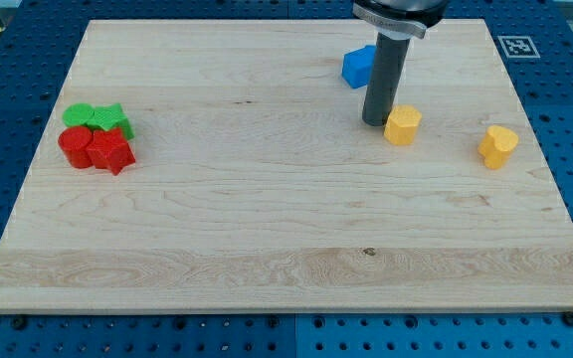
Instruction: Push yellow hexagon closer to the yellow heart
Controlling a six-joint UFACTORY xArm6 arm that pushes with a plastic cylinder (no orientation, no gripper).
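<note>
The yellow hexagon [402,125] sits on the wooden board at the view's upper right. The yellow heart [497,146] lies further to the view's right, about a hundred pixels from the hexagon and slightly lower. My tip [377,121] is the end of the dark rod, standing just at the hexagon's left side, touching or nearly touching it.
A blue block [358,67] lies just behind the rod towards the view's top. At the view's left a cluster holds two green blocks [96,117] and two red blocks [95,149]. The board's right edge [555,179] is beyond the heart.
</note>
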